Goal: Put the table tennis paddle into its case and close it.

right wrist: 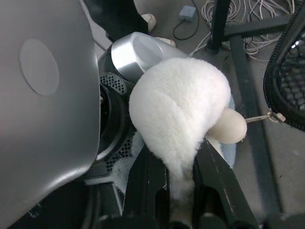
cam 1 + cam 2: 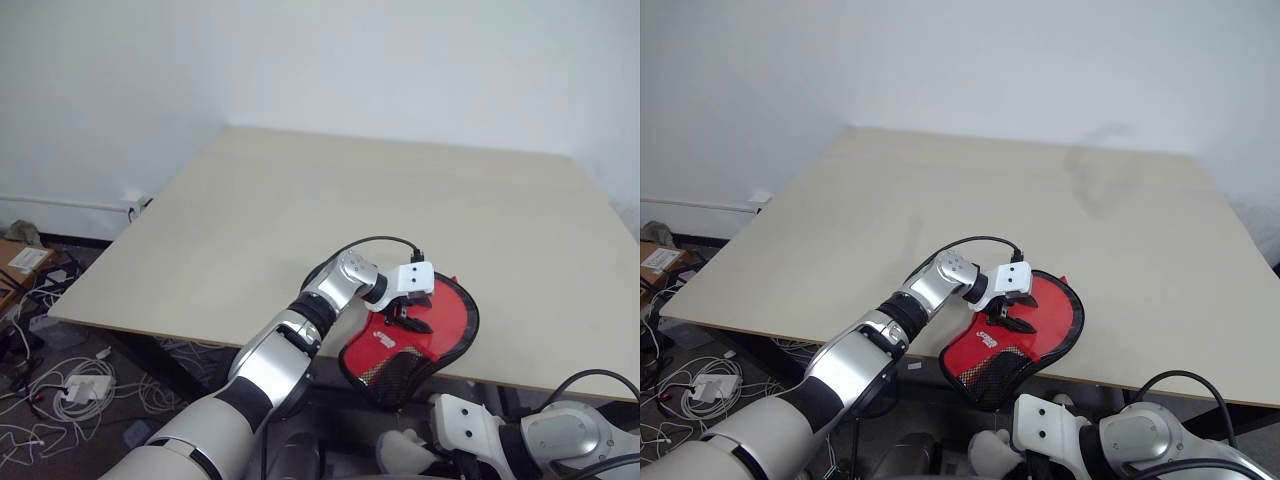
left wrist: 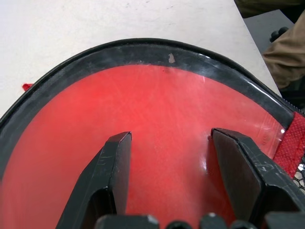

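The red case (image 2: pixel 440 315) with black zipper edging lies at the table's front edge, and its black mesh end (image 2: pixel 393 372) hangs over the edge. My left gripper (image 2: pixel 410 312) is open, its fingers (image 3: pixel 114 167) spread over the case's red face (image 3: pixel 162 109). The table tennis paddle is hidden. Below the table edge, my right gripper (image 1: pixel 178 164) is shut on a white fluffy tuft (image 1: pixel 176 100). A beige knob (image 1: pixel 228 126) beside the tuft leads to the metal zipper pull (image 1: pixel 263 117) at the mesh (image 1: pixel 290 71).
The beige table (image 2: pixel 300 210) stretches away behind the case. Cables and a power strip (image 2: pixel 75 385) lie on the floor at the left, beside a cardboard box (image 2: pixel 20 262). Dark table legs (image 1: pixel 219 24) stand under the edge.
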Controlling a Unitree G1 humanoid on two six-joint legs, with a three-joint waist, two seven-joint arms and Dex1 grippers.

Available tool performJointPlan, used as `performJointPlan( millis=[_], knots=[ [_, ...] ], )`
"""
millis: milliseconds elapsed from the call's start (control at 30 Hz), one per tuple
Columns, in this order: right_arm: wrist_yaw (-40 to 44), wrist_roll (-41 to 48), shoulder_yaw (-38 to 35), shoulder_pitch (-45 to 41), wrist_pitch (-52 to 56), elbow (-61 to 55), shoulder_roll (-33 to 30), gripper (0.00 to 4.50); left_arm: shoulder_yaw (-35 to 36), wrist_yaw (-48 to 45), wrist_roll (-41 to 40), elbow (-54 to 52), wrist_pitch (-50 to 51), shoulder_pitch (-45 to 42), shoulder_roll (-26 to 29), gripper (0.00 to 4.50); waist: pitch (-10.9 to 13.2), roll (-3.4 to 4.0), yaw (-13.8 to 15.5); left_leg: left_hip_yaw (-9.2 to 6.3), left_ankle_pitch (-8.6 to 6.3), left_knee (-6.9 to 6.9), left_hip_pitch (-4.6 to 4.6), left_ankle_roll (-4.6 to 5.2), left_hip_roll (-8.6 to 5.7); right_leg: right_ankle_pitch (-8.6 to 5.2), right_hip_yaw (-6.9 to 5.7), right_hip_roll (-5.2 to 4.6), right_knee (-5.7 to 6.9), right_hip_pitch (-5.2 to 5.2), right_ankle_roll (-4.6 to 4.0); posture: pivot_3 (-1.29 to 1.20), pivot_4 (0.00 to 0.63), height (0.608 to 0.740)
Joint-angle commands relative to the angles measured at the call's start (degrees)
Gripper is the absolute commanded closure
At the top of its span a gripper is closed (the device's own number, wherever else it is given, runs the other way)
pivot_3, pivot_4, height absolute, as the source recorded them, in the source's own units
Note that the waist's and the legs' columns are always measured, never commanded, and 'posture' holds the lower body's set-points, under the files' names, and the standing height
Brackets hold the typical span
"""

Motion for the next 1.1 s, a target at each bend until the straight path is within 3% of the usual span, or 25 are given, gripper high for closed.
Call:
performJointPlan(
  millis=[33, 333, 467, 567, 800, 1100],
  knots=[
    [0.8, 7.2, -6.9, 1.2, 1.0, -2.5, 0.6, 3.08, -0.5, 1.1, 1.6, 0.9, 0.8, 1.0, 1.5, 1.71, 0.0, 0.0, 0.0, 0.01, 0.0, 0.0, 0.0, 0.0, 0.0, 0.0, 0.0, 0.0, 0.0, 0.0, 0.0, 0.0, 0.0, 0.74],
    [-0.1, 11.5, -23.3, 5.2, -2.0, 3.8, 3.7, 0.04, 0.2, 3.0, 1.6, 1.3, 0.9, 2.3, 1.9, 1.71, -0.1, -0.14, 0.0, 0.0, 0.0, 0.09, 0.03, 0.01, 0.0, 0.01, 0.0, 0.0, 0.01, 0.04, 0.01, 0.0, 0.0, 0.74],
    [-1.4, 13.3, -29.0, 2.1, -2.1, 8.1, 6.4, 0.04, 0.3, 3.6, 1.9, 1.3, 0.7, 2.8, 2.4, 1.71, -0.1, -0.18, 0.0, 0.01, 0.0, 0.15, 0.06, 0.01, 0.0, 0.03, -0.01, -0.01, 0.01, 0.05, 0.03, 0.0, 0.0, 0.74],
    [-7.2, 11.7, -30.7, -3.2, -1.3, 15.4, 10.5, 0.04, 0.9, 3.7, 1.7, 1.2, 1.1, 3.1, 2.8, 1.71, -0.2, -0.26, -0.1, 0.01, -0.01, 0.14, 0.08, 0.0, 0.03, 0.04, 0.0, 0.02, 0.01, 0.04, 0.02, 0.0, 0.0, 0.74],
    [-19.4, 1.9, -26.4, -13.7, 1.3, 31.8, 16.0, 0.04, 2.2, 3.1, 0.7, -0.4, 1.9, 3.7, 4.3, 1.71, -0.2, -0.08, -0.3, 0.07, 0.01, 0.09, 0.06, 0.02, 0.02, 0.1, 0.04, 0.02, 0.03, 0.02, -0.07, 0.0, 0.0, 0.74],
    [-22.1, 2.9, -24.6, -23.2, 10.1, 42.8, 22.6, 0.04, 6.9, -1.4, -4.9, -6.4, 6.4, 4.6, 7.5, 1.71, -0.3, 0.16, -0.5, 0.07, 0.04, -0.08, 0.04, 0.06, 0.03, 0.12, 0.08, 0.08, 0.06, -0.02, -0.05, 0.0, 0.0, 0.74]
  ],
)
